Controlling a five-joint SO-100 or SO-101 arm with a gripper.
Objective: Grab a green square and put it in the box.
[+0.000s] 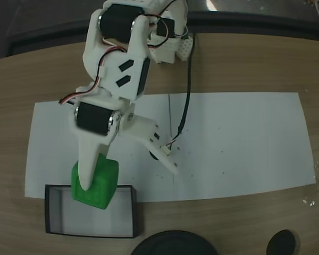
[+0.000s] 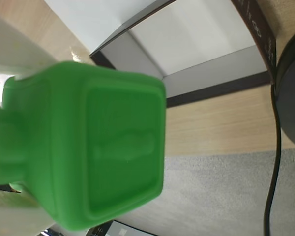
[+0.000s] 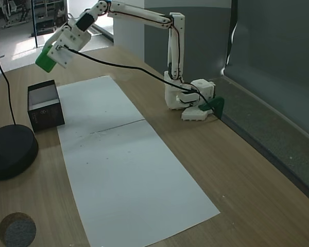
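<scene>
Jaws pinching the green square (image 1: 95, 187) hold it aloft at the box's (image 1: 91, 230) near edge, so only lowering and release remain.

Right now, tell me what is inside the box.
The box shows a bare pale floor. The green cube, held in the gripper, hangs above it, hiding part of one edge in the top-down fixed view.

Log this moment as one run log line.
phase: carry | gripper: shut on green square | square: lifted, above near edge of box | release: not yet
</scene>
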